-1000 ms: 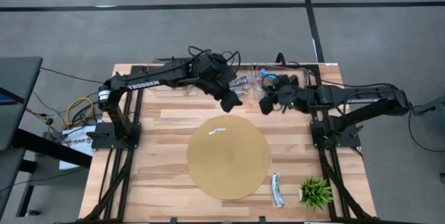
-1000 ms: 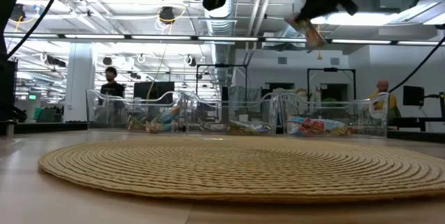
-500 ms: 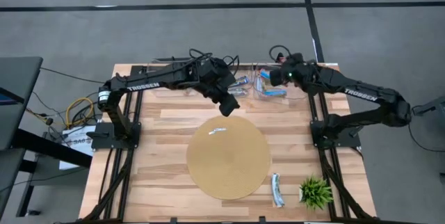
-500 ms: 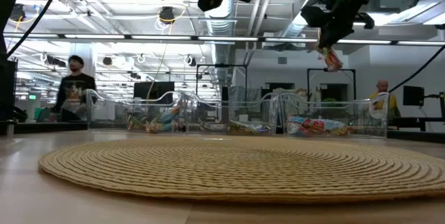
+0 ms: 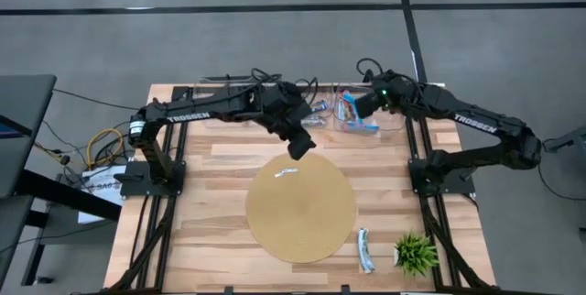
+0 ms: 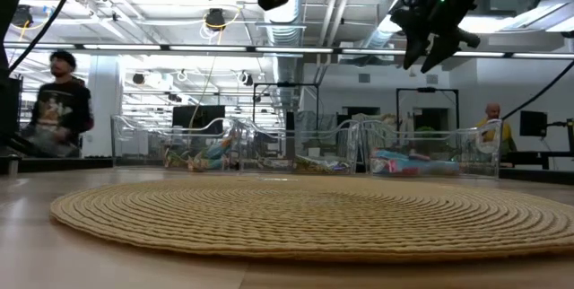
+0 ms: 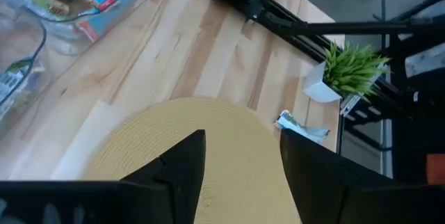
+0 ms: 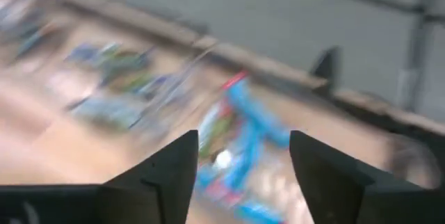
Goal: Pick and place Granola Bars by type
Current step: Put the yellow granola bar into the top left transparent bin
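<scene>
Two dark six-joint arms reach over a pale wooden slatted table point(image 5: 220, 203) that carries a round woven straw-coloured mat point(image 5: 300, 208) at its centre. The left gripper point(image 5: 299, 144) hangs above the table just beyond the mat's far edge, its two dark fingers point(image 7: 174, 168) spread apart with nothing between them; its wrist view looks down past them onto the mat. The right gripper point(image 5: 362, 104) hovers over the rightmost of the clear plastic bins point(image 6: 430, 159) lined along the table's far edge, its fingers point(image 8: 167, 168) likewise parted and empty. Below it, inside that bin, lies a cluster of bright blue wrapped granola bars with red and white marks point(image 5: 352, 116); the neighbouring bins hold further wrapped bars point(image 6: 211, 156), whose types cannot be told apart in the low view. One small flat silvery scrap rests on the mat near its far edge, close to the left gripper. A silvery-green wrapped bar point(image 5: 364, 250) lies on the bare wood just beside the mat's near right edge, next to a small green potted plant in a white pot point(image 5: 416, 253). A person in dark clothing point(image 6: 56, 109) shows in the room beyond the table.
</scene>
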Controlling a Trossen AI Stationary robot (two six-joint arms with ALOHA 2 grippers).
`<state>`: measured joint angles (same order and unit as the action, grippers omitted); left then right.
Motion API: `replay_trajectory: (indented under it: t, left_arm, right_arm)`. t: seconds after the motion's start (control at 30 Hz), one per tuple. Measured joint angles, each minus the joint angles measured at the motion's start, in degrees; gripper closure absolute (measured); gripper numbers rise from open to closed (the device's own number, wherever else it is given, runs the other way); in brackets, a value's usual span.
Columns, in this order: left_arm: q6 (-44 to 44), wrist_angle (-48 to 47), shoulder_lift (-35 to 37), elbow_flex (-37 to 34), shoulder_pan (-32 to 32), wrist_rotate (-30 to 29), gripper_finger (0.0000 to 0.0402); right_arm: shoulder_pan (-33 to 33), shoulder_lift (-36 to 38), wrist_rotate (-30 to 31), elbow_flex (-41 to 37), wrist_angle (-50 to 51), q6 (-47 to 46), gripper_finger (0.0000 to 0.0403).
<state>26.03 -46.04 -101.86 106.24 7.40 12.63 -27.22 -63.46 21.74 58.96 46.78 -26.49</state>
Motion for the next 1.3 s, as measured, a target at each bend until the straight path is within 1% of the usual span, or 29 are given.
replay_trajectory:
  t: [0.07,0.13,0.23,0.3,0.37,0.43,0.5,0.57,0.67,0.77,0.87,0.93,1.0,1.1,1.2,1.3]
  left_arm:
    - [-1.52,0.02,0.0,0.0,-0.63,-0.05,0.0224]
    - [-2.73,-0.04,0.0,0.0,-1.52,0.09,0.0231]
    - [-5.05,-1.73,0.59,0.0,-3.01,-0.06,0.0246]
    - [-6.44,-3.46,1.38,0.0,-4.15,-1.58,0.0258]
    - [-8.36,-5.12,2.44,0.0,-5.4,-3.35,0.0269]
    - [-9.94,-6.49,3.96,-0.26,-6.52,-4.94,0.028]
    - [-10.45,-5.64,6.44,-2.8,-7.55,-5.87,0.0288]
    - [-10.46,-2.8,9.67,-7.56,-8.35,-5.88,0.0293]
    - [-8.18,5.41,15.52,-18.01,-9.43,-5.12,0.0298]
    - [-4.33,15.01,22.22,-29.51,-10.41,-3.21,0.0299]
    - [-0.38,22.95,27.95,-39.46,-11.58,-1.19,0.0299]
    - [2.11,27.37,30.92,-44.58,-12.38,-0.39,0.0299]
    - [4.16,29.62,33.55,-48.49,-13.46,-0.4,0.0299]
    - [6.12,31.17,35.93,-51.83,-15.24,-0.42,0.0299]
    - [6.13,31.64,36.64,-52.33,-17.38,-0.44,0.0299]
    - [4.01,32.86,37.07,-52.37,-19.7,-0.46,0.0299]
  right_arm:
    - [2.27,0.8,-5.15,-0.02,1.5,-0.22,0.017]
    - [6.08,1.89,-8.83,-0.02,2.86,-1.98,0.0165]
    - [14.69,4.75,-9.83,-0.07,3.95,-6.77,0.0164]
    - [21.8,7.02,-9.55,-0.06,4.62,-11.78,0.0164]
    - [29.43,8.56,-8.46,-0.06,5.66,-19.03,0.0163]
    - [37.43,9.25,-6.52,-0.45,7.34,-28.58,0.0163]
    - [44.6,8.75,-4.56,-1.04,9.28,-39.15,0.0163]
    - [50.87,6.55,-3.43,-1.38,10.2,-48.95,0.0163]
    - [57.74,0.71,-3.31,-1.35,8.16,-60.05,0.0163]
    - [61.89,-6.35,-4.59,0.3,5.83,-67.56,0.0163]
    - [64.56,-13.52,-7.3,3.74,5.25,-73.1,0.0163]
    - [65.74,-18.1,-8.98,6.14,5.53,-75.83,0.0163]
    - [66.64,-22.33,-10.41,8.58,6.01,-78.07,0.0163]
    - [67.44,-28.02,-13.68,11.29,7.56,-80.84,0.0163]
    - [68.15,-32.87,-17.38,13.03,8.75,-83.68,0.0163]
    - [68.98,-36.7,-19.7,13.79,8.18,-86.5,0.0163]
